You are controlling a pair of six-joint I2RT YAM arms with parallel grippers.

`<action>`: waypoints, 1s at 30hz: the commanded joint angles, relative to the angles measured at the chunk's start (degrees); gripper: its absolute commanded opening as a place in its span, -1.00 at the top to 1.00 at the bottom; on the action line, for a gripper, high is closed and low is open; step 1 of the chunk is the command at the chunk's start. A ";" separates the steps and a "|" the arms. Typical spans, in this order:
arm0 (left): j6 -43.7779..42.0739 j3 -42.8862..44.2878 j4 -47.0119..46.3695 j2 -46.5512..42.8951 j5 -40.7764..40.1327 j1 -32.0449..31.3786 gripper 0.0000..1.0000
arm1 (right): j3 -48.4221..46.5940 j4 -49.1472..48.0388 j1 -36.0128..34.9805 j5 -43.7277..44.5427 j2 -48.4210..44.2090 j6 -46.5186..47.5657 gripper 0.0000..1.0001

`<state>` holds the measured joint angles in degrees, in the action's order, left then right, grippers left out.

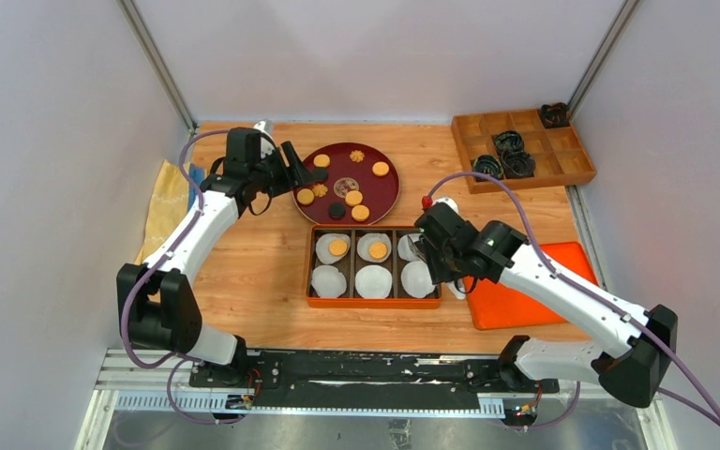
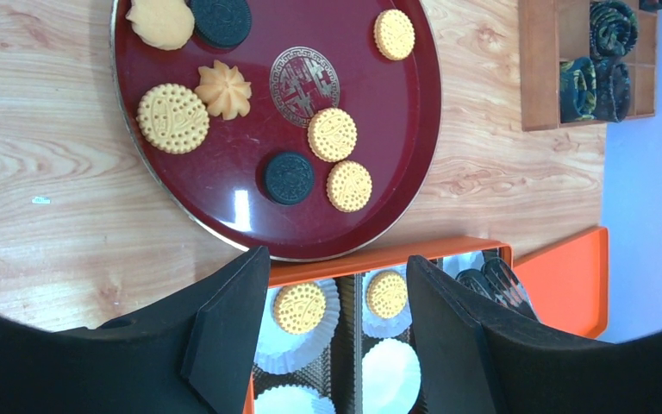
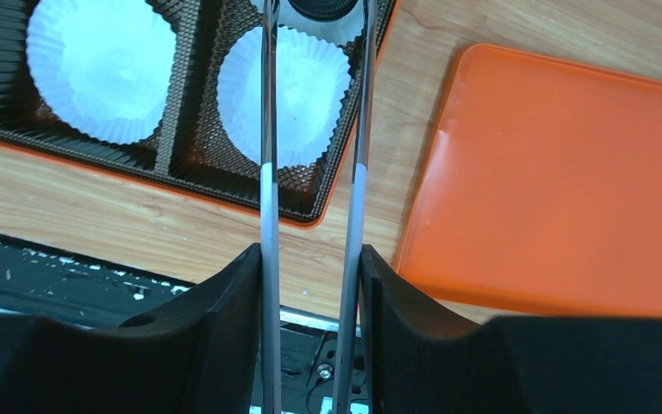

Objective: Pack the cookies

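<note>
Golden and dark cookies [image 1: 353, 198] lie on a dark red round plate [image 1: 389, 187]; they also show in the left wrist view [image 2: 332, 134]. An orange tray [image 1: 373, 302] holds white paper cups; two far cups each hold a golden cookie [image 1: 337, 247] [image 2: 299, 307]. My left gripper [image 1: 311, 173] [image 2: 336, 259] is open and empty beside the plate's left rim. My right gripper [image 1: 428, 253] [image 3: 310, 254] is shut on metal tongs [image 3: 267, 129]. The tongs grip a dark cookie [image 3: 321, 7] above the tray's far right cup.
An orange lid [image 1: 525, 291] lies right of the tray. A wooden divided box [image 1: 522, 148] with dark items sits at the back right. A yellow cloth [image 1: 164, 206] lies at the left edge.
</note>
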<state>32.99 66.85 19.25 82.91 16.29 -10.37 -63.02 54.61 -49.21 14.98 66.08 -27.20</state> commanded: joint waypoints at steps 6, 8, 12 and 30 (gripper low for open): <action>-0.45 0.57 -0.26 -0.85 0.21 -0.18 -0.30 | -0.86 0.61 -0.71 3.75 3.01 -0.74 0.34; -0.45 0.56 -0.57 -0.56 0.76 -0.18 -0.30 | -1.55 0.38 -0.71 2.39 2.81 -0.51 0.16; -0.52 0.56 -1.49 -0.66 2.29 -0.25 -0.31 | -2.46 -0.35 -0.97 1.28 0.80 -0.05 0.08; -1.12 2.62 1.63 -1.78 -1.75 -0.35 -0.32 | -16.31 -11.47 -2.39 3.83 8.19 8.09 0.14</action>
<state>32.97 67.05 18.15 81.76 17.56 -10.37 -74.83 50.48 -50.87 16.25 67.92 -23.77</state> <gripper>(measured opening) 0.662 0.447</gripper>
